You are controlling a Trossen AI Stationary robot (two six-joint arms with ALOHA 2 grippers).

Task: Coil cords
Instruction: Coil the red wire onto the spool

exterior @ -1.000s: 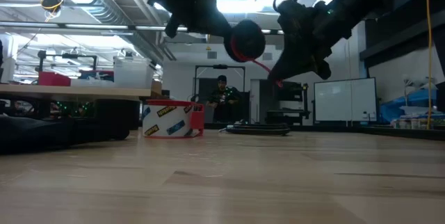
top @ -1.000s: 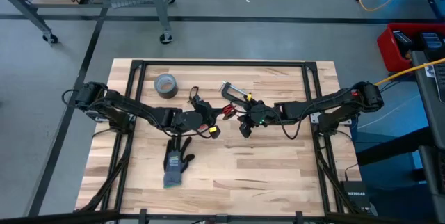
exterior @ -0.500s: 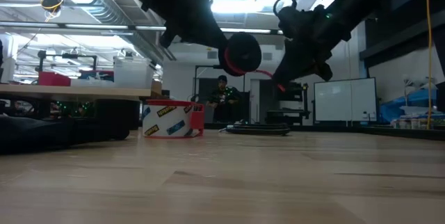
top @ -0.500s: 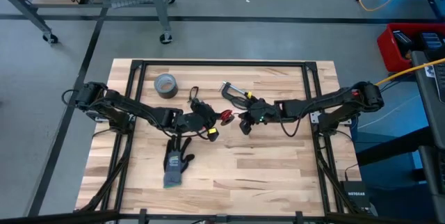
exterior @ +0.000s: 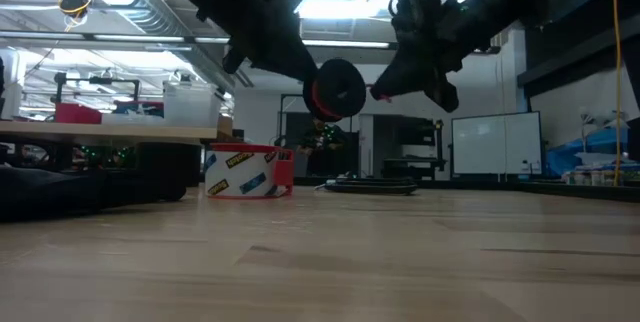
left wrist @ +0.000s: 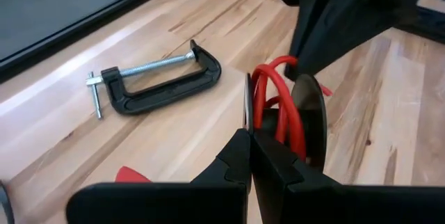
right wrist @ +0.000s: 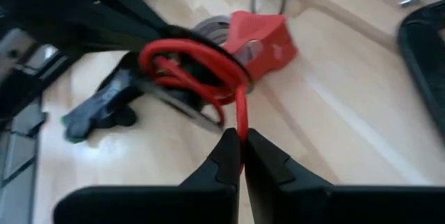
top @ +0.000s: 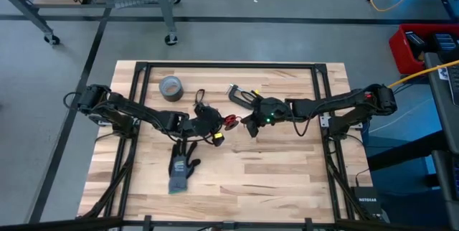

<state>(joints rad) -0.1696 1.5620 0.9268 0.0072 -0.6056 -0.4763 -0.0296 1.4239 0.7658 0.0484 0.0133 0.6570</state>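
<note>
The red cord (top: 230, 122) is wound into a small coil (left wrist: 272, 106) against a dark round disc (exterior: 335, 89), above the middle of the table. My left gripper (top: 217, 125) is shut at the coil. My right gripper (top: 246, 125), just right of the coil, is shut on a strand that leads out of it (right wrist: 241, 116). The black cord (top: 200, 99) lies looped on the table beyond my left gripper, and nothing touches it. My left gripper has the coil's lower rim (left wrist: 252, 123) pinched between its two fingers, coming from the table's left and slanting down. The fingers hide whether they are on cord or disc. The coil stands on edge, clear of the table. My right gripper pinches a single strand of the red cord (right wrist: 241, 128) between its two fingertips, a short way from the coil. The fingers come from the table's right, slanting down. The strand runs straight from the fingertips up to the coil.
A black C-clamp (top: 244, 96) lies just beyond the grippers. A grey duct-tape roll (top: 170, 86) sits at the far left, and a dark glove (top: 183, 168) lies nearer the front edge. The low view shows a red-and-white tape roll (exterior: 248, 171) standing on the table.
My left gripper has tipped downward, and the coil hangs lower and a little further left in the low view. My right gripper has turned and closed in on the coil from the right. The red strand between them has grown shorter.
</note>
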